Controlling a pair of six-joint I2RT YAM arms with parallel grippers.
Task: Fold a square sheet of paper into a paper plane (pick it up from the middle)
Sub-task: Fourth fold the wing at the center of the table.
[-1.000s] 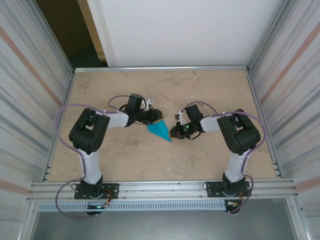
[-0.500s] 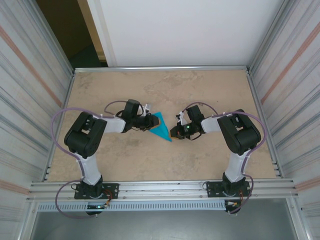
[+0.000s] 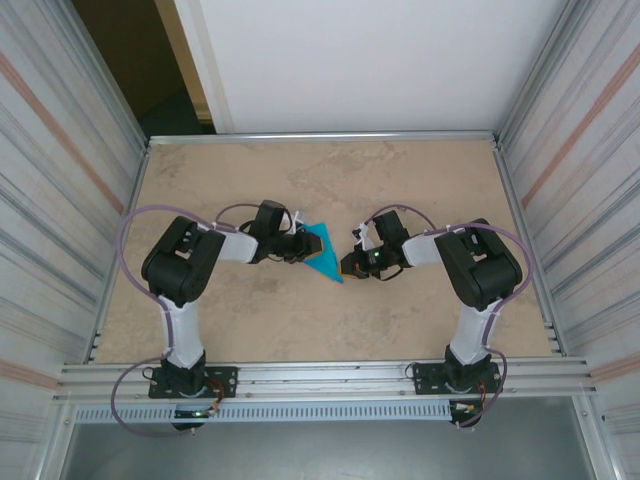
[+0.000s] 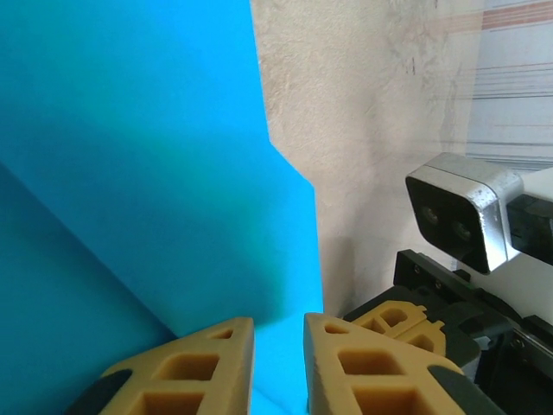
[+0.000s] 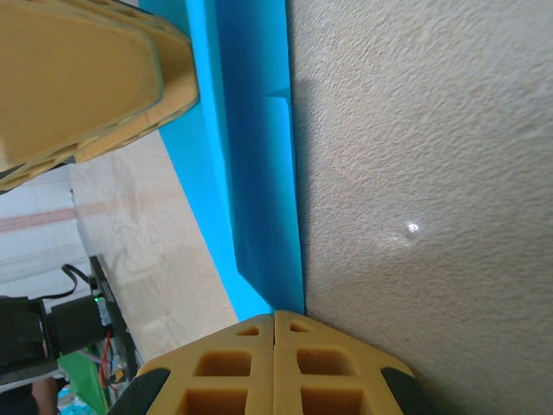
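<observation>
Most of the folding looks done to me: the paper (image 3: 322,252) is a narrow, pointed kite lying flat in the middle of the table (image 3: 420,180) between the two arms, its sharp tip aimed toward the near right. The right wrist view shows a long folded flap along one edge. From that I'd judge the nose folds are in and the centre crease and wings are left, though I can't make out whether a centre crease exists. The left gripper (image 3: 297,247) sits at the paper's left edge. In its own camera its jaws stand a narrow slot apart with blue showing through, and it seems to rest over the paper rather than nip it. The right gripper (image 3: 348,266) is at the pointed tip, jaws pressed fully together, their ends touching that tip; whether the tip is caught between them I cannot tell.
</observation>
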